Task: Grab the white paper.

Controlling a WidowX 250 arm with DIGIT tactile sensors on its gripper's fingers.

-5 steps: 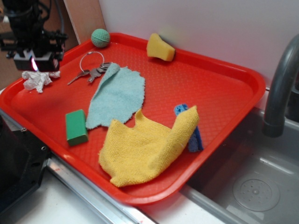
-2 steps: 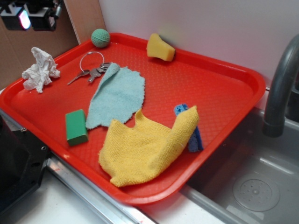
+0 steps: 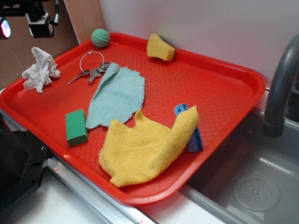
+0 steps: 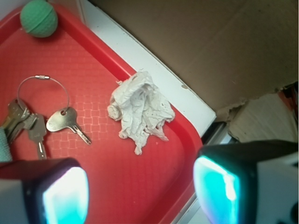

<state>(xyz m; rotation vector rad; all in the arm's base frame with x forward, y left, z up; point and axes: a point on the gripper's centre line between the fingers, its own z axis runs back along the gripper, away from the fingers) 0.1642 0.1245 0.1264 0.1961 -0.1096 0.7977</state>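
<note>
gripper (image 4: 140, 186) spread wide (empty) above white paper (image 4: 140, 108).

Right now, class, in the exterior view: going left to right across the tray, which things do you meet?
White paper → green block → ball → yellow wedge → blue piece. Keys and both cloths overlap these in the order, so left out.

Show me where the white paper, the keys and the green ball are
white paper (image 4: 140, 108), wrist view, middle of the crumpled wad
keys (image 4: 65, 120), wrist view, head of the nearest key
green ball (image 3: 100, 38), exterior view, centre of the ball
</note>
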